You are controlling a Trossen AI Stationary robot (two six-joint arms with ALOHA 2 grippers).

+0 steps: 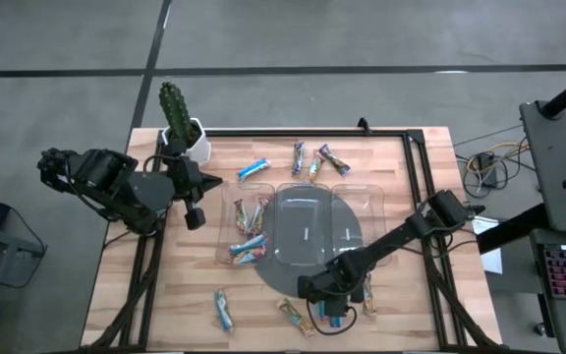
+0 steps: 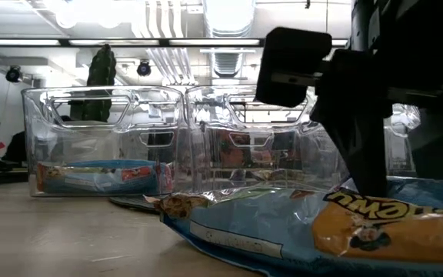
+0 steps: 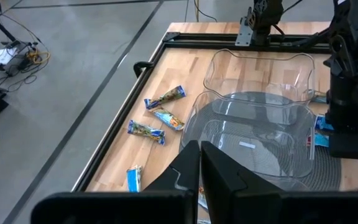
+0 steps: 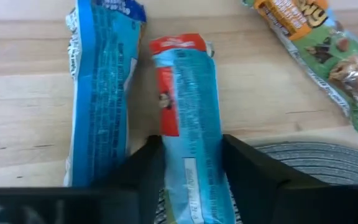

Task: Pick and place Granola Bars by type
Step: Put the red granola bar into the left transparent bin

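Wrapped granola bars lie scattered on the wooden table: four past the tray's far side [image 1: 298, 157], several along the near edge [image 1: 224, 310], and some inside the left compartment [image 1: 249, 231] of the clear tray [image 1: 357, 197]. My right gripper [image 1: 332, 303] is low at the near edge, closing on a blue bar with a red patch [image 4: 188, 112]. A second blue bar [image 4: 101, 93] lies beside it, and a green and orange one [image 4: 328, 56] lies farther off. My left gripper [image 1: 194, 217] hangs shut and empty beside the tray's left end. My right gripper is closing on the blue bar between its two fingers [image 4: 145, 165], one on each long edge, near one end [image 4: 194, 180]. The fingers come from above and stand across its width. The bar lies flat, partly on the wood and partly on the grey mat.
A round grey mat [image 1: 273, 280] lies under the tray. A potted cactus [image 1: 177, 118] stands at the far left corner. A black frame rail [image 1: 401, 133] runs round the table top. In the low view a big blue and gold wrapper [image 2: 314, 227] fills the foreground.
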